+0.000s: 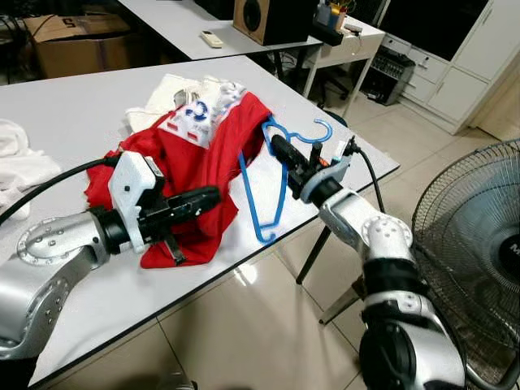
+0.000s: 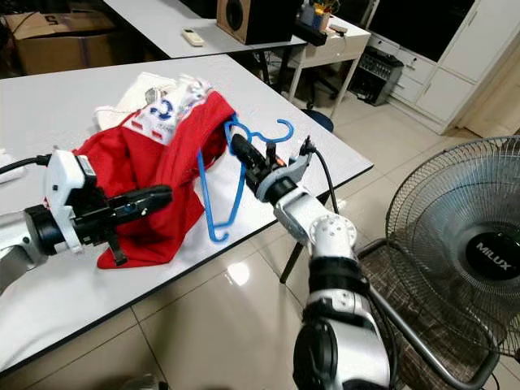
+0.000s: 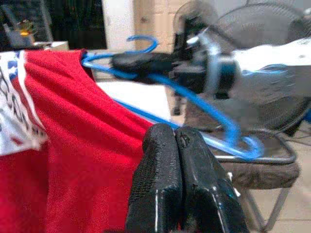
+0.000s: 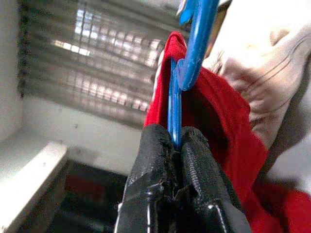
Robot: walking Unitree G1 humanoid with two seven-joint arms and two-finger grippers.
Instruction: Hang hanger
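Head view: your right pincer [image 1: 280, 149] is clamped on the blue hanger [image 1: 276, 183] near its neck, hook [image 1: 322, 130] poking out toward three o'clock, one shoulder already tucked inside the red shirt [image 1: 195, 175] on the desk [image 1: 73, 106]. The free loop hangs off toward six o'clock, over the desk edge.

Left wrist view: your left pincer [image 3: 179, 187] is pressed together right at the red cloth; whether it pinches a fold, you can't tell from here.

Right wrist view: fingers [image 4: 151, 160] squeezed tight on the blue bar, shirt just beyond.

Now the tip: hold the collar steady with the left, and work the hanger's loose shoulder under the fabric slowly. Keep the hook outside the neck opening, or you'll have nothing to hang by. Watch the desk edge; that shirt could slide off.
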